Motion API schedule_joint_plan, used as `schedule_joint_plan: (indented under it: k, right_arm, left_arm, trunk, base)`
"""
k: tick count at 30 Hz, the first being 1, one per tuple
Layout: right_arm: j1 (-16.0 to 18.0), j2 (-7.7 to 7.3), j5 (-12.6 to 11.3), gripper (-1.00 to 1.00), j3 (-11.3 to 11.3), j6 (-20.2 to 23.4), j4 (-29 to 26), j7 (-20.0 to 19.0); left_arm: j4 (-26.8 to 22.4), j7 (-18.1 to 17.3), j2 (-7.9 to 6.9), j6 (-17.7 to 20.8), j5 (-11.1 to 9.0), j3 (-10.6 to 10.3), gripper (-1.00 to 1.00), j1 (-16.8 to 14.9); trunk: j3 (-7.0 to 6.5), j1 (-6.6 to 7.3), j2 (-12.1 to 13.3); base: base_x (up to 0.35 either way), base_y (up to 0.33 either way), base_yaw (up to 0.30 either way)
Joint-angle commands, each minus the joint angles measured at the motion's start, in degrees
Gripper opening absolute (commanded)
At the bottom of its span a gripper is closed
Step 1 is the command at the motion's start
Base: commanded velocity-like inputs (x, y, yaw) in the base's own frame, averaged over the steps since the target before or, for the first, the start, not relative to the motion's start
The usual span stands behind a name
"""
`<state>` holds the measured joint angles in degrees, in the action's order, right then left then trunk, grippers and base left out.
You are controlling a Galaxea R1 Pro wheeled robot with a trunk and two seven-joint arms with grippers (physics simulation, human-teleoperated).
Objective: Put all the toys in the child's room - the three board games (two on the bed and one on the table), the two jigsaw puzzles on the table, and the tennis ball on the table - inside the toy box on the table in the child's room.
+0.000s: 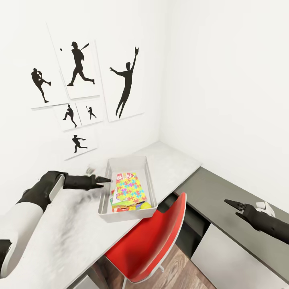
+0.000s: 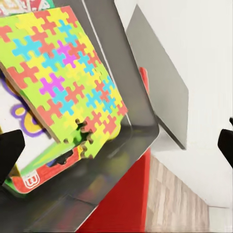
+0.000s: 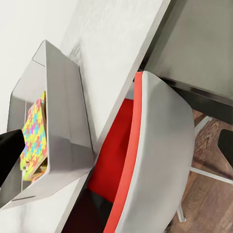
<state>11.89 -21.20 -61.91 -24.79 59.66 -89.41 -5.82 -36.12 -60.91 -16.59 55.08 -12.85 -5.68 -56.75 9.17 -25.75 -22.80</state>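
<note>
Broadly, the white walls of the child's room meet in a corner above the table, and black sports silhouette prints hang on the wall behind the toy box. That light grey top carries the toy box near its front edge; to the right of the box, the surface drops to a lower dark grey section. A red chair is tucked under the table just in front of the toy box, its back nearly touching the desk edge. Inside the toy box a jigsaw puzzle lies on top — tilted, resting over the board games — and the tennis ball sits in the box's near corner beside them. The left gripper hovers at the toy box's rim on the side away from the dark section, its fingers spread wide open and holding nothing. The right gripper hangs over the dark section, well apart from the toy box, fingers spread — also empty.
</note>
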Motion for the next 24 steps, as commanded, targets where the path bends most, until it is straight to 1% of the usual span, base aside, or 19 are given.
schedule_joint_plan:
  k: [1,3,5,6,7,8,9,10,11,12,14,15,17,18,20,24]
  right_arm:
    - [0.1,-0.02,0.6,1.0,-0.1,0.3,0.0,-0.6]
    - [0.1,-0.03,0.5,1.0,-0.1,0.3,0.0,-0.6]
    - [0.1,-0.05,0.4,1.0,-0.1,0.3,0.0,-0.6]
    - [0.1,-0.06,0.4,1.0,-0.2,0.3,0.0,-0.7]
    - [0.1,-0.05,0.3,1.0,-0.2,0.3,0.0,-0.7]
    - [0.1,-0.05,0.3,1.0,-0.2,0.3,0.0,-0.7]
    - [0.1,-0.06,0.3,1.0,-0.2,0.3,0.0,-0.7]
    - [0.1,-0.03,0.2,1.0,-0.2,0.3,0.0,-0.7]
    - [0.1,-0.04,0.2,1.0,-0.2,0.3,0.0,-0.7]
    - [0.1,-0.05,0.2,1.0,-0.2,0.3,0.0,-0.7]
    - [0.1,-0.06,0.2,1.0,-0.2,0.3,0.0,-0.7]
    - [0.1,-0.05,0.1,1.0,-0.2,0.3,0.0,-0.7]
    - [0.1,-0.01,0.0,1.0,-0.2,0.3,0.0,-0.7]
    - [0.1,0.0,0.0,1.0,-0.2,0.3,0.0,-0.7]
    - [0.1,0.01,0.0,1.0,-0.2,0.3,0.0,-0.7]
    - [0.1,0.02,-0.1,1.0,-0.2,0.3,0.0,-0.7]
  left_arm:
    - [-0.5,-1.8,-0.87,0.3,-0.4,-0.3,1.0,0.0]
    - [-2.5,-6.5,-2.84,0.4,-0.4,-0.3,1.0,0.3]
    - [-4.6,-13.3,-5.29,0.4,-0.4,-0.2,1.0,0.9]
    - [-5.2,-17.2,-6.68,0.2,-0.4,-0.1,1.0,1.6]
    - [-5.8,-23.3,-8.87,0.0,-0.3,-0.1,1.0,3.2]
    - [-6.0,-26.6,-10.28,-0.3,-0.3,-0.1,1.0,4.3]
    - [-6.1,-28.6,-11.63,-1.1,-0.3,0.0,1.0,5.7]
    - [-6.2,-29.1,-12.87,-2.3,-0.4,0.2,1.0,7.3]
    - [-6.2,-29.1,-13.99,-3.5,-0.8,0.9,1.0,9.1]
    - [-6.2,-29.1,-14.94,-4.5,-1.5,2.0,1.0,10.9]
    - [-6.2,-29.1,-16.06,-5.9,-3.5,5.5,1.0,15.1]
    - [-6.3,-29.1,-16.48,-6.8,-4.7,8.4,1.0,18.1]
    - [-7.0,-29.1,-16.93,-7.5,-5.4,12.3,1.0,20.7]
    - [-7.5,-29.1,-17.22,-7.7,-5.6,13.8,1.0,21.5]
    - [-8.1,-29.1,-17.77,-7.9,-5.8,15.4,1.0,22.5]
    - [-9.3,-29.1,-18.08,-8.1,-5.9,16.4,1.0,23.1]
  trunk:
    - [0.12,-0.04,-0.1]
    - [0.12,-0.04,-0.1]
    - [0.12,-0.04,-0.1]
    - [0.12,-0.04,-0.1]
    - [0.12,-0.04,-0.1]
    - [0.12,-0.04,-0.1]
    - [0.12,-0.04,-0.1]
    - [0.12,-0.04,-0.1]
    - [0.12,-0.04,-0.1]
    - [0.12,-0.04,-0.1]
    - [0.12,-0.04,-0.1]
    - [0.12,-0.04,-0.1]
    - [0.12,-0.04,-0.1]
    - [0.12,-0.04,-0.1]
    - [0.12,-0.04,-0.1]
    - [0.1,-0.04,-0.1]
  base:
    - [0.0,0.0,0.0]
    - [0.0,0.0,0.0]
    - [0.0,0.0,0.0]
    - [-0.008,0.0,0.0]
    - [-0.083,0.0,0.0]
    - [-0.154,0.0,0.0]
    - [-0.215,0.0,0.0]
    - [-0.254,0.0,0.0]
    - [-0.218,0.0,0.0]
    - [-0.14,0.0,0.0]
    - [-0.073,0.0,0.0]
    - [-0.029,0.0,0.0]
    - [-0.015,0.0,0.0]
    - [-0.008,0.0,0.0]
    - [-0.007,0.0,0.0]
    - [-0.137,0.0,-0.018]
